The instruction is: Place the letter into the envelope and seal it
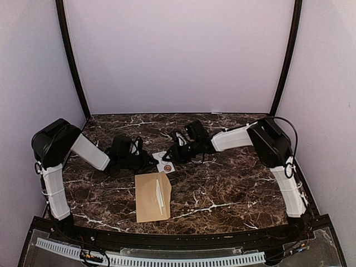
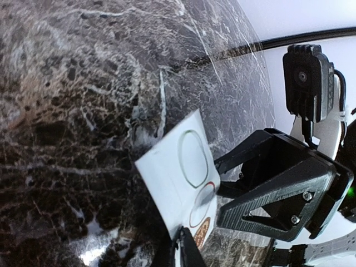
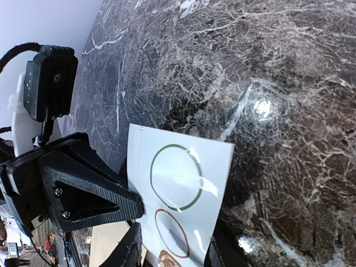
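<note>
The tan envelope point(image 1: 151, 197) lies flat near the table's front, a thin white strip running along it; a corner of the envelope point(image 3: 105, 247) also shows in the right wrist view. The letter is that white strip. Just behind the envelope sits a small white sticker card point(image 1: 164, 162) printed with circles. My left gripper point(image 2: 182, 236) is shut on one edge of that sticker card point(image 2: 181, 167), which tilts up off the marble. My right gripper point(image 3: 172, 253) is open, and its fingers point(image 3: 130, 250) straddle the near end of the sticker card point(image 3: 178, 178).
The two grippers meet over the card at mid-table, left gripper point(image 1: 146, 161) and right gripper point(image 1: 171, 156) almost touching. Dark marble tabletop point(image 1: 233, 178) stretches to the right. White walls and black frame posts point(image 1: 72, 61) enclose the back and sides.
</note>
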Robot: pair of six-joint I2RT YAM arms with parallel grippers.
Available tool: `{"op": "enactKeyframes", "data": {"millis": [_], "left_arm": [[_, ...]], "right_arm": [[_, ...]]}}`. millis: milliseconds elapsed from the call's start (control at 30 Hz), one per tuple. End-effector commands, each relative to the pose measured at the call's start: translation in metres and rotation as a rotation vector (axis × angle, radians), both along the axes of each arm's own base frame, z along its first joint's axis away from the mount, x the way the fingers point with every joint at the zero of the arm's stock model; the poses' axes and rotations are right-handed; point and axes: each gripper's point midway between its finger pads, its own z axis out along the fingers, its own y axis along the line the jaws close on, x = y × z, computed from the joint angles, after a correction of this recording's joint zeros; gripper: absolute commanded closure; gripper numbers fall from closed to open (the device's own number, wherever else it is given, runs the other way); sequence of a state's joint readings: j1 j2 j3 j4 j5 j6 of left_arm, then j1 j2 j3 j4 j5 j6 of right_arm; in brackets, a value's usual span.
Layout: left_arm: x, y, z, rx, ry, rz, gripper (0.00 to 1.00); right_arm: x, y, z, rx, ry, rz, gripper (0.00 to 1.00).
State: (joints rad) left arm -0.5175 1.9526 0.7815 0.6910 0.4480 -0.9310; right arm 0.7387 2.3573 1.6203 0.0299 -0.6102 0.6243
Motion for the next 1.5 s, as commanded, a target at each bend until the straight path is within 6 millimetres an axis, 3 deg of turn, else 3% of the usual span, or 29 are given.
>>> {"op": "enactKeyframes", "data": {"millis": [0,200,400,533,567,600,700,900,1000,1167,1467], "left_arm": [[0.008,-0.004,0.012,-0.024,-0.048,0.013,0.99],[0.008,-0.005,0.05,-0.068,-0.173,-0.007,1.0],[0.0,-0.003,0.123,-0.075,-0.329,-0.056,1.0],[-0.025,0.0,0.181,-0.092,-0.432,-0.139,1.0],[-0.032,0.001,0.18,-0.081,-0.414,-0.158,1.0],[-0.041,0.002,0.196,-0.096,-0.446,-0.187,1.0],[-0.066,0.004,0.212,-0.113,-0.453,-0.267,1.0],[-0.109,0.009,0.245,-0.152,-0.49,-0.401,1.0],[-0.127,0.01,0.256,-0.185,-0.508,-0.459,1.0],[-0.14,0.013,0.268,-0.212,-0.549,-0.495,1.0],[-0.15,0.016,0.275,-0.23,-0.564,-0.514,1.0]], "right_arm": [[-0.01,-0.005,-0.001,-0.019,0.004,-0.01,0.64],[-0.003,-0.026,0.043,0.003,-0.11,-0.071,0.56],[-0.014,-0.05,0.113,0.057,-0.264,-0.076,0.38],[-0.038,-0.057,0.156,0.144,-0.339,-0.026,0.33],[-0.047,-0.058,0.165,0.169,-0.356,-0.008,0.32],[-0.056,-0.058,0.176,0.194,-0.374,0.009,0.31],[-0.089,-0.051,0.205,0.259,-0.438,0.075,0.27],[-0.147,-0.025,0.248,0.354,-0.512,0.201,0.26],[-0.162,-0.011,0.256,0.38,-0.514,0.229,0.26],[-0.169,0.004,0.256,0.394,-0.492,0.234,0.36],[-0.162,-0.002,0.248,0.368,-0.477,0.163,0.34]]}}
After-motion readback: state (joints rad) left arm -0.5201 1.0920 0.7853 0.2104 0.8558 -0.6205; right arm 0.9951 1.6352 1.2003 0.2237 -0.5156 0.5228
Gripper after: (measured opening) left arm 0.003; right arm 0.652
